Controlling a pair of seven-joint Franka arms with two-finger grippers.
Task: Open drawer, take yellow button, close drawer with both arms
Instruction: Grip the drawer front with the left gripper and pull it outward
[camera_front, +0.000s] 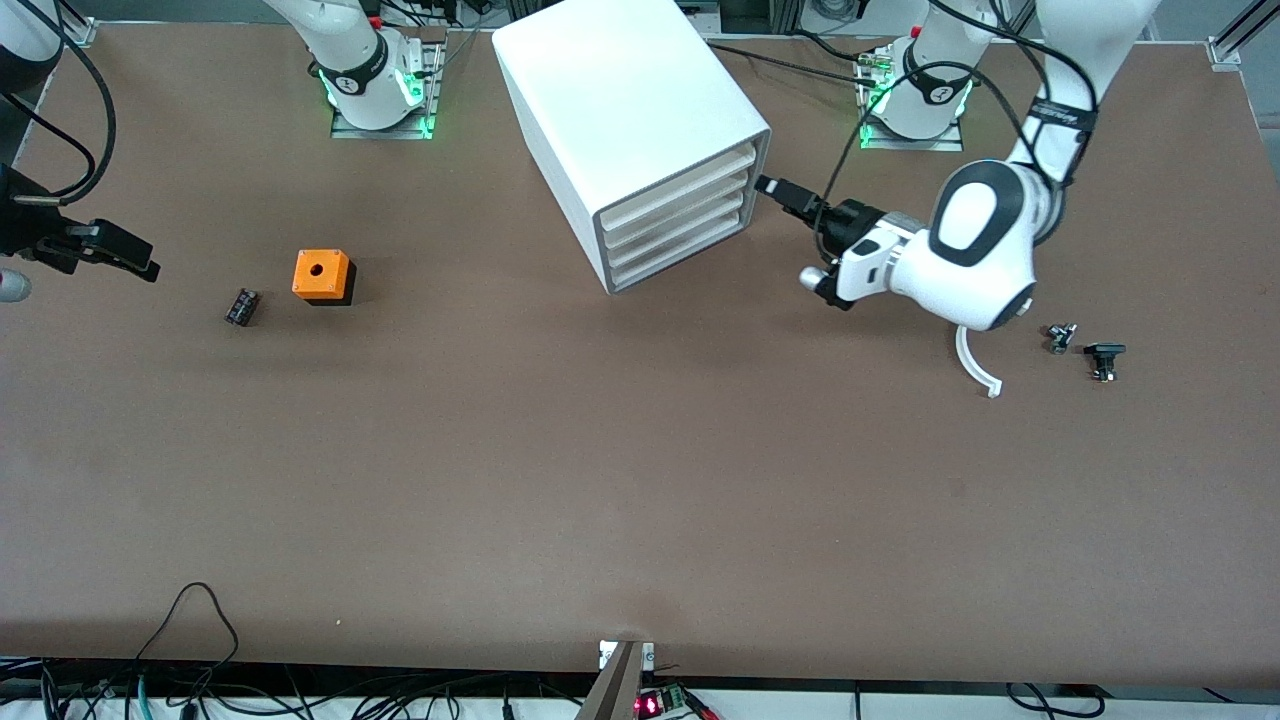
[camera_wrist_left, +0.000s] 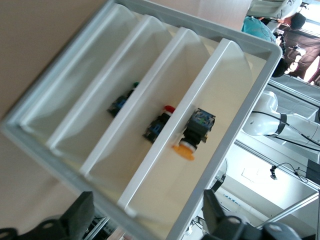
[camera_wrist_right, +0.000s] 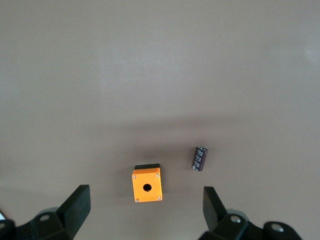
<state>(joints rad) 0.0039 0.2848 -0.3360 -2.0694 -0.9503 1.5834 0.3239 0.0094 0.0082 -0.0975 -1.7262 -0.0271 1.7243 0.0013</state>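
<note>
White drawer (camera_front: 680, 185) is facing the left gripper (camera_front: 770, 187), fingers spread, nearer than the waiting, spread right gripper (camera_front: 125, 255)

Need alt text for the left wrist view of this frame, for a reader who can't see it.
The open left gripper faces the front of the white cabinet, looking into its four shallow drawers. The button, orange-yellow cap on a dark body, lies in the top drawer; a red-capped part and a darker part lie in the next two drawers.
</note>
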